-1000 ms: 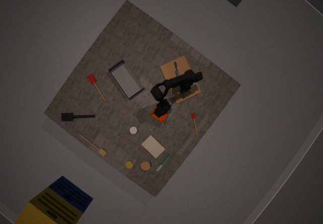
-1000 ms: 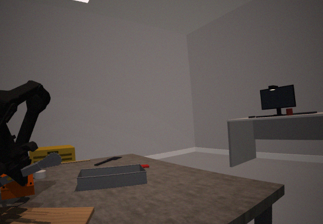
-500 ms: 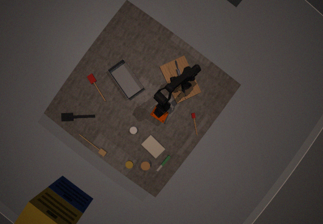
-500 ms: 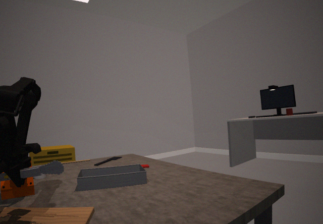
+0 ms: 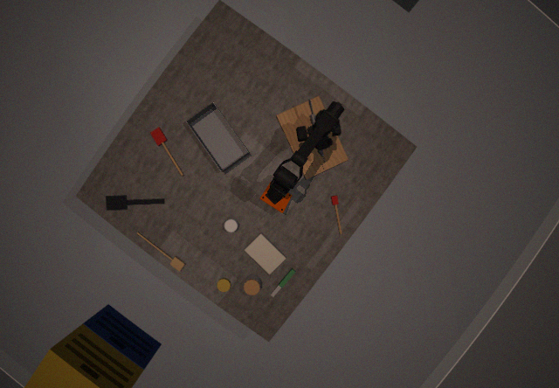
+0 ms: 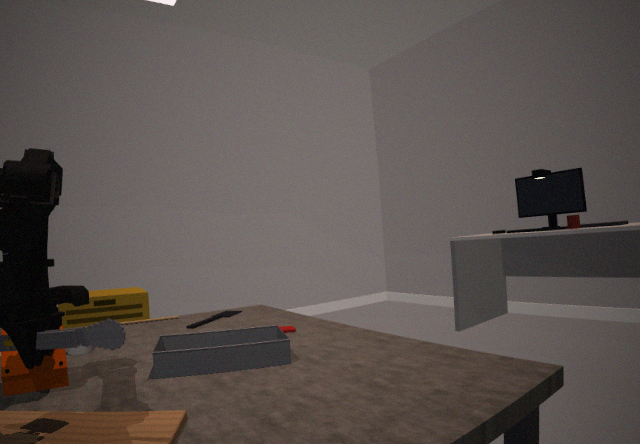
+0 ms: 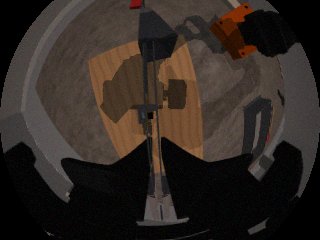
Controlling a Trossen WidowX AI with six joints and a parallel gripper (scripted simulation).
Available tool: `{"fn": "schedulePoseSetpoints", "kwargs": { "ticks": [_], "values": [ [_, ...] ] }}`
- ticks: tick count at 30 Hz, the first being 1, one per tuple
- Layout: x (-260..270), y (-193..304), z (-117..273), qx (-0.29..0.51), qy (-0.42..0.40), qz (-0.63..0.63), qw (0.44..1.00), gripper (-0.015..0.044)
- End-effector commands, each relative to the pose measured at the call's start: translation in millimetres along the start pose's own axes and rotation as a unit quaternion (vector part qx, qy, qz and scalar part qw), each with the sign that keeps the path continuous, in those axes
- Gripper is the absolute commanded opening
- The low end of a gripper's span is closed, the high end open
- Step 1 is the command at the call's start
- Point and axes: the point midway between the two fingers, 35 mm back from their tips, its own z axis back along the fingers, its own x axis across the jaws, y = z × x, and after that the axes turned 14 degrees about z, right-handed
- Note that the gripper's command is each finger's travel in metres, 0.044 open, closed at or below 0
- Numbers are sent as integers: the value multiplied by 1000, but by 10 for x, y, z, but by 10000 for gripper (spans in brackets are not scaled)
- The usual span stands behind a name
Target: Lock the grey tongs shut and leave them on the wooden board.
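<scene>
My gripper (image 7: 156,140) is shut on the grey tongs (image 6: 82,337) (image 7: 155,29) and holds them in the air over the wooden board (image 5: 292,116) (image 6: 129,423) (image 7: 112,67). The tongs' two arms lie pressed together and run straight out from the fingers. In the exterior view they sit roughly level, with the scalloped tip pointing toward the roasting tin (image 6: 222,357). The tin has nothing in it. In the overhead view my arm (image 5: 315,131) covers most of the tongs and the gripper.
The arm's orange base (image 5: 276,196) (image 6: 31,374) stands beside the board. Scattered on the table are two red spatulas (image 5: 158,136) (image 5: 334,200), a black spatula (image 5: 116,202), a wooden spatula (image 5: 176,264), a white disc (image 5: 231,225) and a pale tile (image 5: 265,253).
</scene>
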Motion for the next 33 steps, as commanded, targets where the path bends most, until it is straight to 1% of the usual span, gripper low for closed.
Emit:
{"fn": "schedulePoseSetpoints", "kwargs": {
  "ticks": [1,9,33],
  "values": [
    [33,12,25,-2,-11,-6,1000,-150],
    [37,13,-1,-2,-11,-6,1000,-150],
    [73,24,-393,-2,-11,-6,1000,-150]
  ]
}}
